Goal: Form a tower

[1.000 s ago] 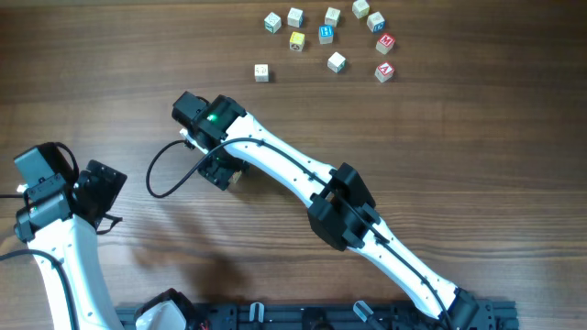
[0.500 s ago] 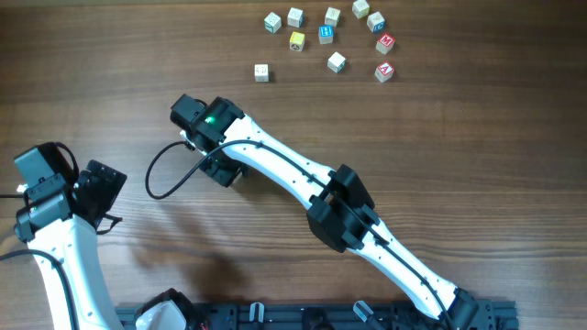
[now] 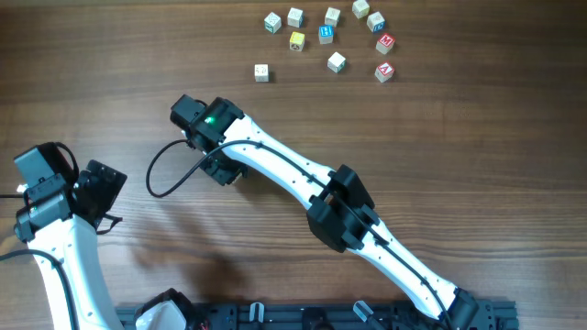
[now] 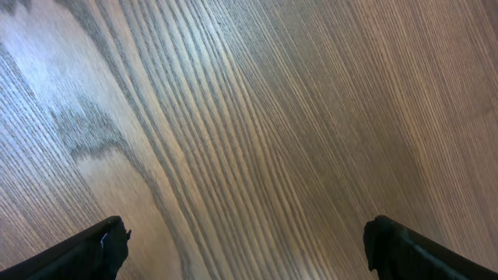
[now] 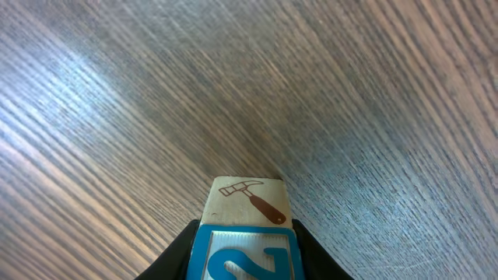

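At the table's [image 3: 477, 128] left edge, our left gripper [image 4: 245, 237] hangs wide open over the wood, holding nothing. Left of centre, our right gripper [image 5: 244, 250] is clamped on a single blue-faced cube on the table. We judge any next move should go straight up, without twist. Our right arm [image 3: 339, 206] stretches diagonally from the bottom right, wrist turned down. The loose cubes [image 3: 336, 61] lie well apart, top centre.
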Tool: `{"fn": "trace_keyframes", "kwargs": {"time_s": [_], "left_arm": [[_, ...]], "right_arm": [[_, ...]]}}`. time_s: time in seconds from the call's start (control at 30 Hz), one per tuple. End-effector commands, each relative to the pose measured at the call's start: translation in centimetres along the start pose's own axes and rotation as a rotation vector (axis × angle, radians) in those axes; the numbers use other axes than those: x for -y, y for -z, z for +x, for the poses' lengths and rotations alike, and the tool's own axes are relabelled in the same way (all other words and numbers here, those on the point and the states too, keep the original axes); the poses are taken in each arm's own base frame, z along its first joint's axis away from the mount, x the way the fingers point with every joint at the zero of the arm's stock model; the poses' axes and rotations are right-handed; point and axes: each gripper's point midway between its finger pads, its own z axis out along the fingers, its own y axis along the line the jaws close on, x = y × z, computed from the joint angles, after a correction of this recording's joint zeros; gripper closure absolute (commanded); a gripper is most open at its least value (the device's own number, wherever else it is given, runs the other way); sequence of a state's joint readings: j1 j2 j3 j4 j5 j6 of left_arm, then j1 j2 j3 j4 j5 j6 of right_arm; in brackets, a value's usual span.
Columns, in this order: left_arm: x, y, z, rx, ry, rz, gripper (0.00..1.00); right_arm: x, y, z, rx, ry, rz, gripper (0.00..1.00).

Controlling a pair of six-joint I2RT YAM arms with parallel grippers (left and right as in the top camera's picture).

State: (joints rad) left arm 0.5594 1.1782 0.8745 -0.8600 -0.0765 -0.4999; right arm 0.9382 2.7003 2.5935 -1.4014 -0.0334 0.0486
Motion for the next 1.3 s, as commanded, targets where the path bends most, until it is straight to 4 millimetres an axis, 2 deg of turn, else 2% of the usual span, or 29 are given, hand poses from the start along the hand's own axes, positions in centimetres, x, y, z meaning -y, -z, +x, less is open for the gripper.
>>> {"fn": "trace_keyframes", "kwargs": {"time_s": [0.0, 0.07, 0.23, 0.43, 0.6, 0.8, 0.87, 1.0, 1.03, 1.2, 1.27], "left_arm": [[0.0, 0.2, -0.2, 0.008, 0.016, 0.008, 0.00], [0.0, 0.2, -0.2, 0.008, 0.016, 0.008, 0.00], [0.0, 0.2, -0.2, 0.008, 0.016, 0.008, 0.00], [0.0, 0.2, -0.2, 0.008, 0.016, 0.008, 0.00], [0.0, 0.2, -0.2, 0.008, 0.016, 0.008, 0.00], [0.0, 0.2, -0.2, 0.008, 0.016, 0.008, 0.00], [0.0, 0.2, -0.2, 0.008, 0.016, 0.008, 0.00], [0.0, 0.2, -0.2, 0.008, 0.016, 0.008, 0.00], [0.0, 0.2, -0.2, 0.008, 0.016, 0.008, 0.00], [0.0, 0.2, -0.2, 0.008, 0.016, 0.008, 0.00], [0.0, 0.2, -0.2, 0.008, 0.016, 0.008, 0.00]], "right_arm": [[1.3, -1.1, 0.4, -0.022, -0.089, 0.066, 0.86], [1.3, -1.1, 0.1, -0.011, -0.162, 0.066, 0.90], [1.8, -0.9, 0.0, -0.001, -0.440, 0.046, 0.91], [1.7, 0.7, -1.6, 0.014, -0.714, -0.163, 0.94], [1.0, 1.1, -1.7, -0.025, -0.781, -0.262, 0.93], [0.9, 1.1, -1.8, -0.037, -0.887, -0.265, 0.95], [1.6, 0.9, -1.7, -0.023, -0.894, -0.229, 0.95], [6.7, 0.5, -0.3, 0.058, -0.971, 0.076, 0.95], [7.1, 0.6, -0.1, 0.062, -0.970, 0.107, 0.95], [8.0, 0.9, -1.0, 0.154, -0.969, 0.206, 0.95], [7.5, 1.0, -1.2, 0.174, -0.949, 0.226, 0.95]]}}
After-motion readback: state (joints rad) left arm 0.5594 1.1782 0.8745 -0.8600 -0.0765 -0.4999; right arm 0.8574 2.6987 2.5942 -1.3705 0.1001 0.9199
